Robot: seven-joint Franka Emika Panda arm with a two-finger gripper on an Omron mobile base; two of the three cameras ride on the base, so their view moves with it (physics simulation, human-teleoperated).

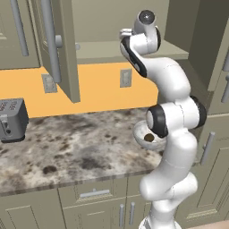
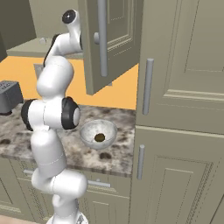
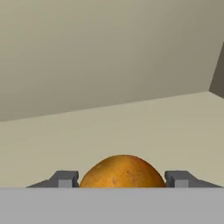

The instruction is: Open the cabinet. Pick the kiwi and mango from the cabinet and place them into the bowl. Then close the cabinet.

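The cabinet stands open, its left door (image 1: 58,44) swung out and its right door (image 2: 111,39) swung toward the camera. My arm reaches up onto the cabinet shelf (image 1: 103,50). In the hand view the orange-brown mango (image 3: 122,171) lies on the shelf between my fingertips (image 3: 65,178). My gripper (image 3: 122,179) is shut on the mango, with both tips against its sides. The speckled whitish bowl (image 1: 137,129) (image 2: 87,129) sits on the counter by the arm's elbow. The dark brown kiwi (image 1: 149,137) (image 2: 99,138) lies inside it.
A toaster (image 1: 11,118) (image 2: 8,96) stands at the left of the granite counter (image 1: 76,147). A tall panelled cabinet (image 2: 183,87) rises close on the right. The open doors hang out over the counter on both sides of the arm.
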